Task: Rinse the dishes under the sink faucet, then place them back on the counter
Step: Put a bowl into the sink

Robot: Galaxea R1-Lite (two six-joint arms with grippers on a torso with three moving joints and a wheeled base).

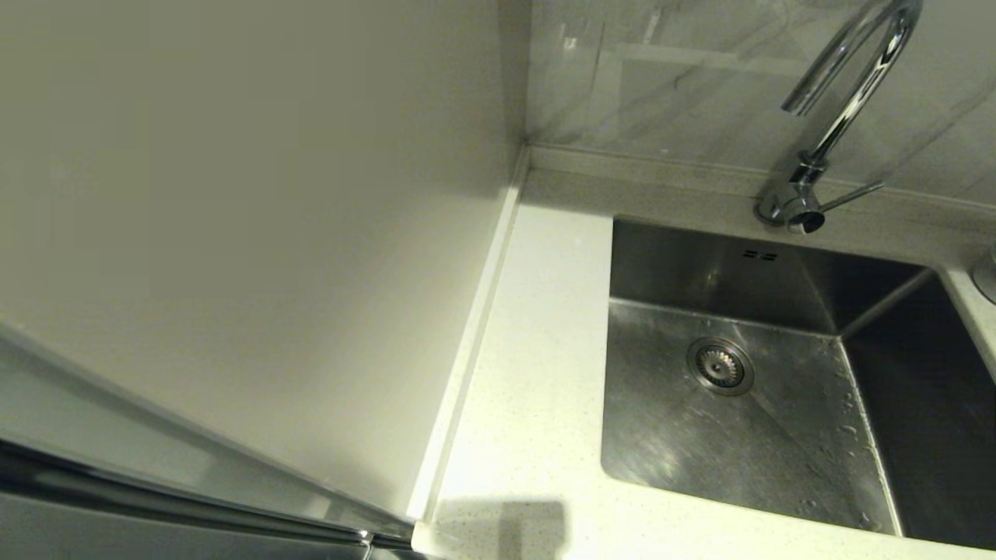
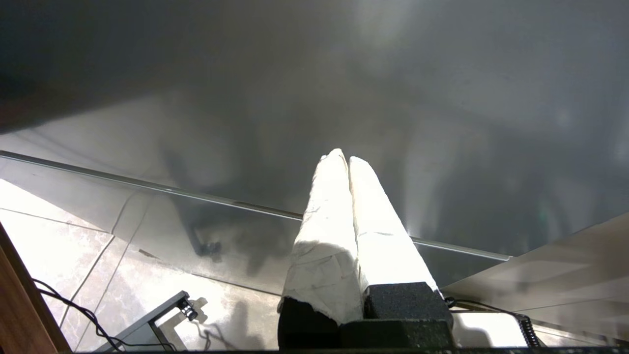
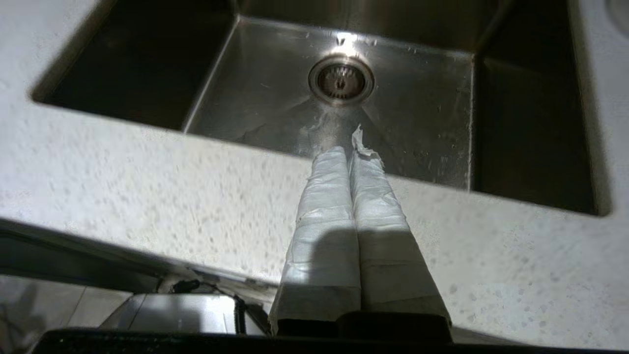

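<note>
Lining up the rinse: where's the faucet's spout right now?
In the head view, the tall chrome gooseneck faucet stands on the speckled off-white counter behind the square stainless steel sink, spout arching toward the robot's left.

1. Sink (image 1: 778, 435): a square stainless steel basin set into the worktop. A round drain strainer (image 1: 720, 365) lies in its floor and two small overflow slots (image 1: 760, 254) in its back wall. Water droplets are seen on the floor.
2. Faucet (image 1: 844, 117): a tall chrome gooseneck, mounted upright at the sink's back edge, with a thin straight lever (image 1: 852, 194) at its base.
3. Counter (image 1: 537, 373): an off-white speckled worktop surrounding the sink, with a low raised back edge.
</note>
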